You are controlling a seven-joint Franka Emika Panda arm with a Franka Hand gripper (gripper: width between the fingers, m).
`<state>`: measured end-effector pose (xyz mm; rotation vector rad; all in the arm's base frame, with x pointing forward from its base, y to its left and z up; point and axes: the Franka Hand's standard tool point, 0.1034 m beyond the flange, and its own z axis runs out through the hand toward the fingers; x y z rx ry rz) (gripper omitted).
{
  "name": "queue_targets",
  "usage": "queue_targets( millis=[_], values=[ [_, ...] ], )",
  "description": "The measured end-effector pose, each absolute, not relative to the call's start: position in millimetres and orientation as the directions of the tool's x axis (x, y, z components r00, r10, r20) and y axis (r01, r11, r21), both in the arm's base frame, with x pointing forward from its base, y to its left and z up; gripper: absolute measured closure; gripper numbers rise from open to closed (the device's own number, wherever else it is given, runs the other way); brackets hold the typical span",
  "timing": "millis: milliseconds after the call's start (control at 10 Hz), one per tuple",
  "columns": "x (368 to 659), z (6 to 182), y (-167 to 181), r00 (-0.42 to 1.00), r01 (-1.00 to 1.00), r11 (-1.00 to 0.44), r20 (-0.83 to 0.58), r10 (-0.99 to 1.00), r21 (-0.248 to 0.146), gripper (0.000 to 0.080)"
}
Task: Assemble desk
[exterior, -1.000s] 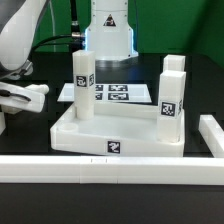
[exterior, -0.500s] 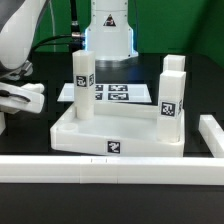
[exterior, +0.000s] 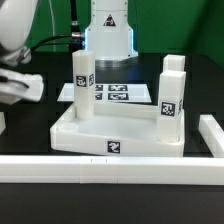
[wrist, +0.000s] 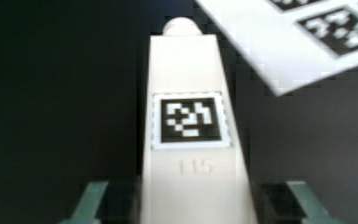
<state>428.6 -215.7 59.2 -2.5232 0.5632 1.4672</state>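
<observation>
- Desk top [exterior: 115,130] lies on the black surface [exterior: 190,90], rim up; three legs stand in its sockets: one [exterior: 82,82] at the exterior view's left, two [exterior: 171,93] at its right.
- Claw [wrist: 190,205] pinches a fourth leg [wrist: 194,110] between its two fingers [wrist: 98,200]; tag faces the wrist camera.
- In the exterior view that leg [exterior: 22,88] hangs near-horizontal at the left edge, clear of the top.
- Marker board [exterior: 112,94] lies behind the top.
- Judgement: leg should be swung upright and squared over a free corner socket before lowering, well clear of the standing left leg.
- Versus a second ago: held leg sits higher and farther from the surface; standing parts unchanged.
</observation>
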Motion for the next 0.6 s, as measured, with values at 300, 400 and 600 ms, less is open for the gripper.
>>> queue_targets(
  millis=[300,400,600],
  values=[
    [438.7,72.6,-219.7,0.498,-0.404,-0.914,-0.828,-0.258,0.041,0.0510],
    [437.0,72.5,-219.5,0.495,-0.406,-0.913,-0.830,-0.257,0.041,0.0510],
    [454.0,70.1,-222.8,0.615,-0.386,-0.922,-0.732,-0.293,0.045,0.0510]
  ],
)
